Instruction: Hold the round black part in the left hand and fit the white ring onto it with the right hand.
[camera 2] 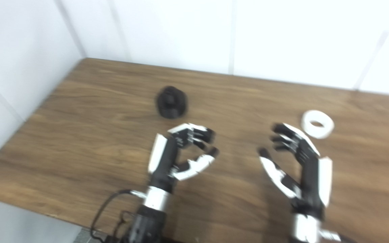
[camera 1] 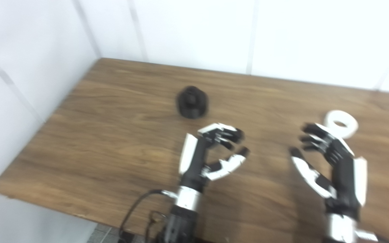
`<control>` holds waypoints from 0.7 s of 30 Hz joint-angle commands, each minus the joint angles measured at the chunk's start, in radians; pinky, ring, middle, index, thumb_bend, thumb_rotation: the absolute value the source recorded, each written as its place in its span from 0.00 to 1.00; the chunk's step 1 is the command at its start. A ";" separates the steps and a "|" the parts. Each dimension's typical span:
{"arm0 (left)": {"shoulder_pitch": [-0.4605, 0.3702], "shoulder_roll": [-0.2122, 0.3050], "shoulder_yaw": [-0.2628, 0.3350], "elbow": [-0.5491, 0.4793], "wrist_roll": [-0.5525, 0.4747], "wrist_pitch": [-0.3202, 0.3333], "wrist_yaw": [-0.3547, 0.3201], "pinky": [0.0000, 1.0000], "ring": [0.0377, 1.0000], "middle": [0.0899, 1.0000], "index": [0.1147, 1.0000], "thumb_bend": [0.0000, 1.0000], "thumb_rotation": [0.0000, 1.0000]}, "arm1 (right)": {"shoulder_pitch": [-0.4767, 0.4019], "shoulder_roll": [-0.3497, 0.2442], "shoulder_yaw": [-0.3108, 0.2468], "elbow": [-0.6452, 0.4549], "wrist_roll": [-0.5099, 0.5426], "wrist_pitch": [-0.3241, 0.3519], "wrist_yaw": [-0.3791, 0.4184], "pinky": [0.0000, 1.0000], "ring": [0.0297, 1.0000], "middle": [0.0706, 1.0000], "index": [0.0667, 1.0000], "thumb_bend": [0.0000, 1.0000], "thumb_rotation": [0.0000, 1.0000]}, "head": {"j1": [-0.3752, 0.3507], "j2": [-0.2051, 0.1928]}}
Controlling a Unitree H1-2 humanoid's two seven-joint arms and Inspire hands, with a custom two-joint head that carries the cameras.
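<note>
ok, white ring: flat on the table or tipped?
Flat. The white ring lies hole-up on the table, beyond the open right robot hand, apart from it.

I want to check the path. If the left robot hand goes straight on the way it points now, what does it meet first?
Probably the round black part: it lies on the table just beyond the left robot hand, slightly left of its line. Depth is unclear.

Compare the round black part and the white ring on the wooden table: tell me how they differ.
The round black part is dark and chunky, with a raised centre; the white ring is pale and has an open hole through its middle. The black part lies just beyond the left hand; the white ring lies just beyond the right hand. The black part sits farther back on the wooden table than the ring. Both are round, resting on the table, and held by neither open hand.
</note>
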 commanded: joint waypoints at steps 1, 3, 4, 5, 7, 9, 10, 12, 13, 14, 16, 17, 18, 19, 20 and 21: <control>-0.001 -0.021 -0.009 -0.007 0.012 -0.037 0.018 0.49 0.56 0.60 0.43 0.50 0.08 | 0.052 -0.042 -0.004 -0.008 0.009 -0.061 0.011 0.55 0.62 0.67 0.66 0.48 0.16 | 0.000 0.002; -0.001 -0.020 -0.009 -0.009 0.011 -0.036 0.020 0.50 0.56 0.60 0.43 0.50 0.08 | 0.053 -0.041 -0.011 -0.004 0.006 -0.065 0.015 0.55 0.62 0.66 0.66 0.50 0.18 | 0.000 0.002; 0.000 -0.019 -0.010 -0.012 0.010 -0.035 0.020 0.50 0.57 0.60 0.43 0.50 0.08 | 0.053 -0.038 -0.015 -0.002 0.002 -0.066 0.014 0.54 0.61 0.66 0.66 0.51 0.19 | 0.001 0.001; 0.001 -0.018 -0.010 -0.015 0.011 -0.033 0.020 0.50 0.57 0.61 0.43 0.50 0.08 | 0.054 -0.035 -0.018 0.000 0.000 -0.067 0.013 0.54 0.61 0.65 0.66 0.52 0.20 | 0.002 0.001; 0.001 -0.016 -0.009 -0.019 0.015 -0.033 0.021 0.50 0.57 0.61 0.43 0.50 0.08 | 0.054 -0.032 -0.024 0.003 -0.003 -0.072 0.014 0.54 0.61 0.65 0.65 0.52 0.22 | 0.005 0.002; -0.004 -0.007 -0.003 -0.028 0.017 -0.023 0.016 0.52 0.59 0.63 0.43 0.50 0.08 | 0.054 -0.032 -0.028 0.005 -0.001 -0.076 0.015 0.54 0.61 0.65 0.65 0.54 0.23 | 0.011 0.001; -0.010 0.004 0.001 -0.042 0.024 -0.001 0.005 0.54 0.61 0.65 0.43 0.50 0.08 | 0.054 -0.031 -0.029 0.006 0.004 -0.080 0.018 0.54 0.61 0.65 0.65 0.54 0.22 | 0.011 0.001; -0.024 0.034 0.010 -0.081 0.050 0.066 -0.031 0.57 0.65 0.70 0.60 0.53 0.20 | 0.055 -0.032 -0.031 0.009 0.009 -0.084 0.021 0.54 0.61 0.65 0.65 0.54 0.21 | 0.015 -0.001; -0.032 0.051 0.015 -0.102 0.067 0.102 -0.052 0.59 0.68 0.73 0.67 0.55 0.26 | 0.056 -0.032 -0.032 0.010 0.012 -0.086 0.023 0.54 0.61 0.65 0.65 0.54 0.21 | 0.020 -0.002; -0.041 0.068 0.021 -0.122 0.092 0.133 -0.070 0.59 0.69 0.76 0.71 0.57 0.29 | 0.056 -0.033 -0.032 0.014 0.012 -0.088 0.024 0.54 0.61 0.65 0.65 0.53 0.21 | 0.020 -0.001; -0.055 0.094 0.032 -0.150 0.121 0.175 -0.097 0.61 0.74 0.80 0.76 0.62 0.32 | 0.055 -0.033 -0.033 0.018 0.010 -0.094 0.025 0.54 0.61 0.66 0.65 0.53 0.20 | 0.020 -0.001; -0.063 0.108 0.040 -0.163 0.125 0.192 -0.109 0.62 0.75 0.81 0.77 0.63 0.33 | 0.055 -0.034 -0.034 0.021 0.008 -0.097 0.024 0.54 0.61 0.66 0.65 0.53 0.20 | 0.019 0.000; -0.074 0.124 0.048 -0.174 0.126 0.206 -0.119 0.63 0.76 0.82 0.78 0.64 0.32 | 0.054 -0.034 -0.035 0.024 0.008 -0.101 0.024 0.54 0.61 0.66 0.66 0.53 0.20 | 0.019 -0.002; -0.085 0.139 0.056 -0.183 0.125 0.216 -0.127 0.64 0.77 0.83 0.77 0.65 0.30 | 0.053 -0.034 -0.037 0.026 0.009 -0.102 0.025 0.54 0.61 0.66 0.66 0.53 0.20 | 0.020 -0.002; -0.098 0.156 0.065 -0.189 0.124 0.225 -0.136 0.65 0.78 0.83 0.77 0.65 0.28 | 0.053 -0.035 -0.038 0.028 0.010 -0.104 0.026 0.54 0.61 0.66 0.66 0.53 0.20 | 0.020 -0.003; -0.106 0.166 0.069 -0.192 0.122 0.231 -0.140 0.67 0.79 0.83 0.76 0.65 0.25 | 0.052 -0.035 -0.039 0.029 0.011 -0.105 0.027 0.54 0.61 0.66 0.66 0.53 0.20 | 0.021 -0.004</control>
